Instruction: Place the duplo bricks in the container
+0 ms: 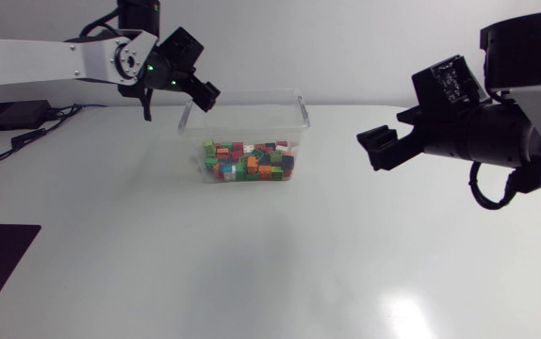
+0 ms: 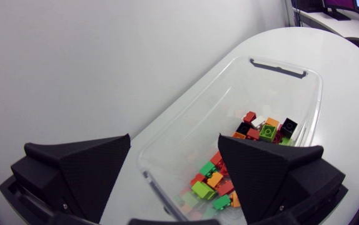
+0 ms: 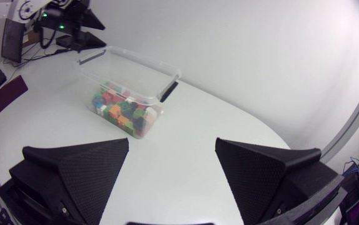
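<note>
A clear container (image 1: 252, 113) stands on the table, and a loose layer of bricks (image 1: 249, 162) in red, green, orange, black and white is held in its bottom. The upper part of the container is unfilled.

The left gripper (image 2: 173, 140) is held over one end of the container. Its fingers (image 2: 79, 169) are spread wide, and nothing is gripped or touched by them. The container's rim is seen between and below them, and the bricks lie ahead, partly hidden by one finger.

The right gripper (image 3: 172, 142) is held above bare table, its fingers also spread wide with nothing between them. The container lies well ahead of them.

The table (image 1: 252, 273) is white and glossy. A black box (image 1: 8, 115) with cables is seen on the far side of the left gripper's fingers from the container.
</note>
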